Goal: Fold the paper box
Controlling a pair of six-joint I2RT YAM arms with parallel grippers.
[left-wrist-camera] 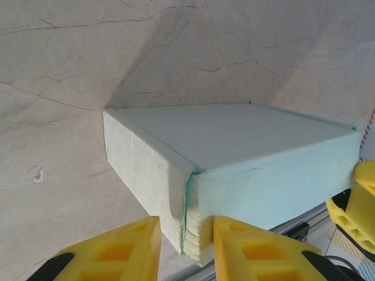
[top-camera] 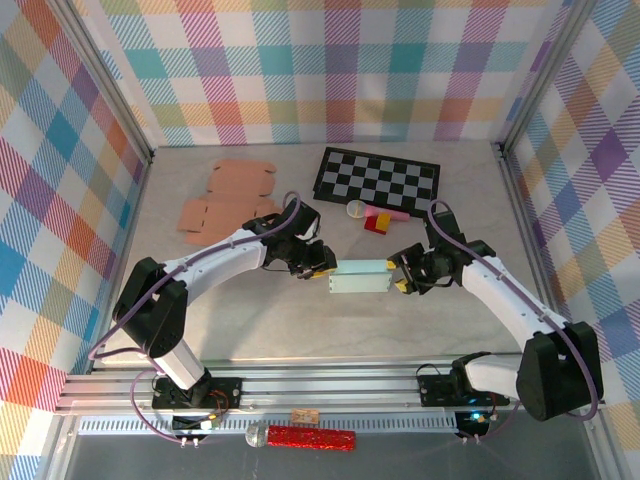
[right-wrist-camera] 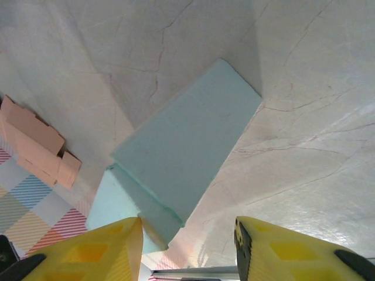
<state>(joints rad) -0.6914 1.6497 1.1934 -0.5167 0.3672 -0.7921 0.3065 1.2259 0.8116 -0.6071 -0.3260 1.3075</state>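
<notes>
"Mint-green card is seen between the two arms. Where is the mint-green paper box point(top-camera: 360, 277) placed?"

"It is found between the left gripper point(top-camera: 318, 270) and the right gripper point(top-camera: 403, 280), with one short end turned to each. In the left wrist view its near corner, where a folded seam runs down, is seen between the yellow fingers point(left-wrist-camera: 123, 252)."

"How is the left gripper set?"

"It is drawn in to a narrow gap, and the box corner is seen there, not yet pinched. A shadow is cast on the pale marbled tabletop point(left-wrist-camera: 58, 88) beyond the box."

"And the right gripper?"

"Its jaws are held well apart. The box's end is seen reaching in between the fingertips point(right-wrist-camera: 99, 252), nearer one than the other. Contact cannot be made out, and nothing is gripped."

"What else is laid out?"

"Beyond the left gripper a flat tan cardboard box blank point(top-camera: 230, 195) is spread unfolded. Beyond the right gripper a black-and-white chequered mat point(top-camera: 378, 178) is laid, and just short of it a small pink stick and red and yellow blocks."
</notes>
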